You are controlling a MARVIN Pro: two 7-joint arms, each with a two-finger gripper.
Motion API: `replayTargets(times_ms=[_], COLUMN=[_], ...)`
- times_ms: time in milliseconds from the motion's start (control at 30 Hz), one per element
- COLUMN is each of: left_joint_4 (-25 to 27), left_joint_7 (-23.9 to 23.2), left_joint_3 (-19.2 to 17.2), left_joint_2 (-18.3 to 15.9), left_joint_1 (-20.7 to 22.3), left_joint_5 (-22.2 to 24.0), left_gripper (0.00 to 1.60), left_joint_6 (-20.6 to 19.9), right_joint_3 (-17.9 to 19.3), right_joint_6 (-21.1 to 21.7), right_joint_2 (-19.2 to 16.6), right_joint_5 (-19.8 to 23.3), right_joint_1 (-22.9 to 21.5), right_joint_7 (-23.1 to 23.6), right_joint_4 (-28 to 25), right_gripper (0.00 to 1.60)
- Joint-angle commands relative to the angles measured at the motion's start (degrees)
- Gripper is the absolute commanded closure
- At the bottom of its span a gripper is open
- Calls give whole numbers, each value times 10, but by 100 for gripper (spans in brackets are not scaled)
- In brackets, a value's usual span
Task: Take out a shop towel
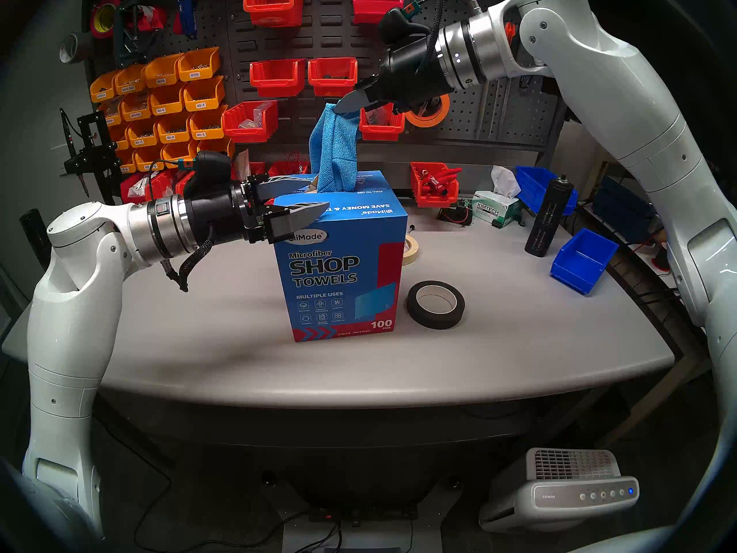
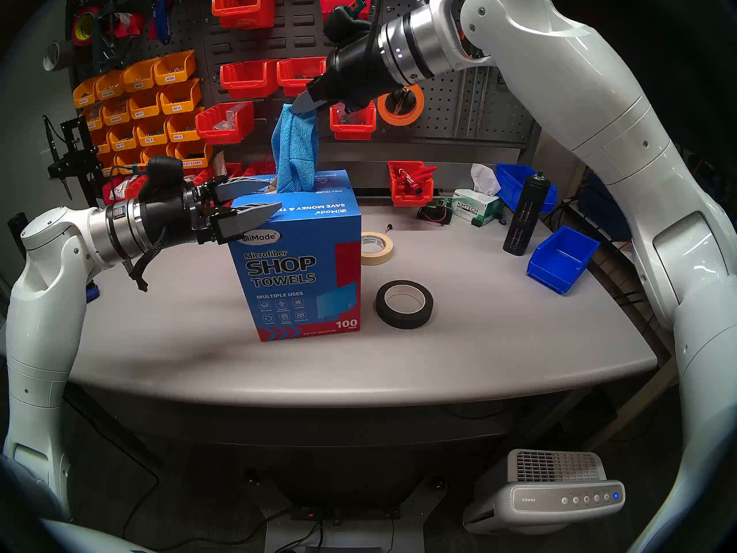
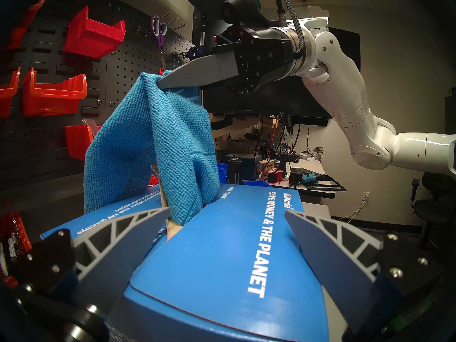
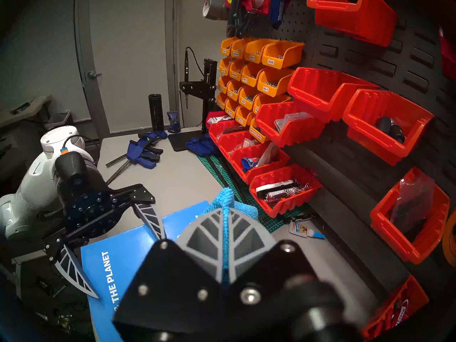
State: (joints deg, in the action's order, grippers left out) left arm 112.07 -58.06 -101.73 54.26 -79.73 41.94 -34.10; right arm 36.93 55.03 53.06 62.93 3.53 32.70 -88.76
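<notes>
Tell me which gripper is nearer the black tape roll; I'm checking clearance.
Left. The left gripper straddles the carton's top; the right gripper pinches the shop towel higher, farther from the black tape roll.

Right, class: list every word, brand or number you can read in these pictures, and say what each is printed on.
"UiMade", "Microfiber SHOP TOWELS", "MULTIPLE USES", "100 PACK": front of the carton.
"SAVE MONEY & THE PLANET", "PULL TO USE": carton top.
"KIMTECH": tissue box.
"coway": air purifier.
"M3X6", "M3-4": orange bins.
Carton's small icon captions and the other bin labels: too small to read.
</notes>
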Motion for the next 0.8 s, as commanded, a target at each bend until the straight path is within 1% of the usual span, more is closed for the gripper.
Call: replayTargets(times_ms=[0, 267, 567, 700, 767], left_joint_4=[-8, -16, -20, -27, -28], left_joint_7=[12, 21, 24, 22, 23], left_joint_3=[1, 5, 14, 24, 31], left_joint_2=[2, -2, 0, 2, 3], left_joint_1=[27, 71, 85, 97, 100], left_joint_5=[0, 7, 8, 20, 19], left_gripper=[0, 0, 0, 0, 0], left_joint_6=[-1, -13, -21, -44, -48], right_joint_3=[10, 10, 10, 12, 13], right_joint_6=[-4, -6, -7, -8, -9], right_joint_2=[1, -3, -5, -4, -2], right_joint_5=[-2, -5, -10, -11, -12], right_joint_1=[-21, -18, -19, -21, -22], right_joint_7=[6, 11, 15, 17, 16], right_joint_4=[5, 7, 6, 8, 8], right_gripper=[160, 160, 160, 160, 160])
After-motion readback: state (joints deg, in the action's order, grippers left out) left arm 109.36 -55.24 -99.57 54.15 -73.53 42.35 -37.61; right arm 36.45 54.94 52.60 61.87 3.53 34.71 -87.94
